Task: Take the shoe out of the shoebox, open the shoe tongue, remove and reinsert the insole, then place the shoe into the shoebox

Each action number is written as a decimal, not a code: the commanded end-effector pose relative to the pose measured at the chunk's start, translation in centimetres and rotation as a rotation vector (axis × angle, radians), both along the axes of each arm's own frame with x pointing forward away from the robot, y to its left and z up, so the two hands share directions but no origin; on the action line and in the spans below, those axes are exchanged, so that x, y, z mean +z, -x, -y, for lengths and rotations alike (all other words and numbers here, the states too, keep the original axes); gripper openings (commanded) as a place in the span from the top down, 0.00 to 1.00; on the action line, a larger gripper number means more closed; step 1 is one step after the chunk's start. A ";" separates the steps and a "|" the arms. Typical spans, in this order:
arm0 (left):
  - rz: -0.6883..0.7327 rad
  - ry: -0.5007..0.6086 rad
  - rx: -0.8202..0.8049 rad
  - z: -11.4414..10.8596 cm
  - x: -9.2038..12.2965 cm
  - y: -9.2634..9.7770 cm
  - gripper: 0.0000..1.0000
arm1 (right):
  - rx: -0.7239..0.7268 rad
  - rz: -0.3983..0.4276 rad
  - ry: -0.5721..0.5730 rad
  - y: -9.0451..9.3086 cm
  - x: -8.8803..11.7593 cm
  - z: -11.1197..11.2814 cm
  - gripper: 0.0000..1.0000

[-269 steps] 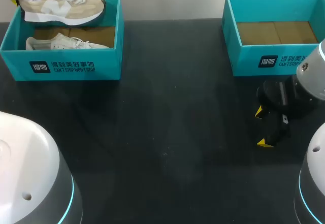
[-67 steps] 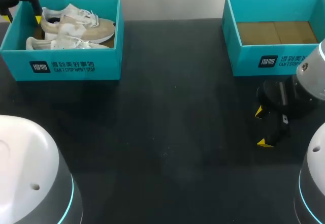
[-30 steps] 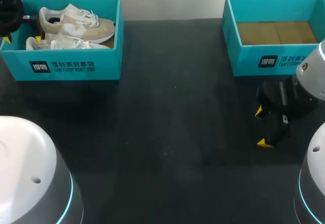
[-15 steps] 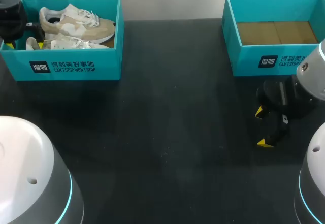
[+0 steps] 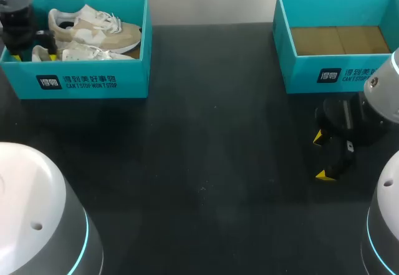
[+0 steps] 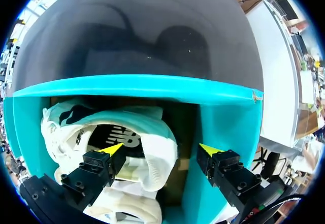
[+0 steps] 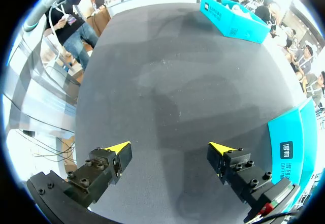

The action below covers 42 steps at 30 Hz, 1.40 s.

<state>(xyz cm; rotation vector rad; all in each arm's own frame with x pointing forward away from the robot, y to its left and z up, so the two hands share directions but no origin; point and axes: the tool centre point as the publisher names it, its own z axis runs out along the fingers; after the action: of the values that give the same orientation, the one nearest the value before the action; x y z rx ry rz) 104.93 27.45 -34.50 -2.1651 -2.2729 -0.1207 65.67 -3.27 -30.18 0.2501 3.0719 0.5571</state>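
A robotics lab: black bench (image 5: 206, 163), left arm (image 5: 31, 212) at 7 o'clock, right arm (image 5: 383, 225) at 5, one teal shoebox (image 5: 81, 83) at 10, a second shoebox (image 5: 324, 75) at 2.

Near shoe (image 5: 81, 53) part-hidden (prob. by shoebox (image 5: 93, 82))

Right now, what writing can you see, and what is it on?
Left box front: white logo and two lines of brand print, not read out.
Right box front: the same, partly hidden.
Inside the shoe: a logo, not read out.
Nothing else.
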 end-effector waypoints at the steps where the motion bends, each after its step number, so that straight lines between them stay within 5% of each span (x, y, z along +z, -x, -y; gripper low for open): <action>1: -0.012 -0.011 -0.002 0.3 -1.0 -0.7 0.08 | -0.002 0.002 0.003 0.1 -0.1 -0.1 0.00; 12: -0.049 -0.007 0.005 -0.3 -2.4 -1.0 0.14 | -0.002 0.002 0.003 0.1 -0.1 -0.1 0.00; 21: -0.070 -0.005 0.003 -0.1 -3.3 -0.6 0.33 | -0.002 0.002 0.003 0.1 -0.1 -0.1 0.00; 29: -0.087 -0.011 0.001 0.1 -3.9 -0.5 0.35 | -0.002 0.002 0.003 0.1 -0.1 -0.1 0.00; 31: -0.089 -0.014 0.003 0.1 -4.0 -0.5 0.51 | -0.002 0.002 0.003 0.1 -0.1 -0.1 0.00; 38: -0.100 -0.029 0.004 -0.1 -4.3 -0.4 0.76 | -0.002 0.002 0.003 0.1 -0.1 -0.1 0.00; 40: -0.101 -0.032 0.005 -0.2 -4.3 -0.3 1.00 | -0.002 0.002 0.003 0.1 -0.1 -0.1 0.00; 42: -0.102 -0.033 0.007 -0.3 -4.2 -0.2 1.00 | -0.002 0.002 0.003 0.1 -0.1 -0.1 0.00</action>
<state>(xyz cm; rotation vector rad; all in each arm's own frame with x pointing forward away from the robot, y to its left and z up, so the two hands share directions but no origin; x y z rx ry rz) 104.98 28.25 -38.47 -2.0999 -2.2078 -0.0480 65.67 -3.27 -30.18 0.2501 3.0719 0.5571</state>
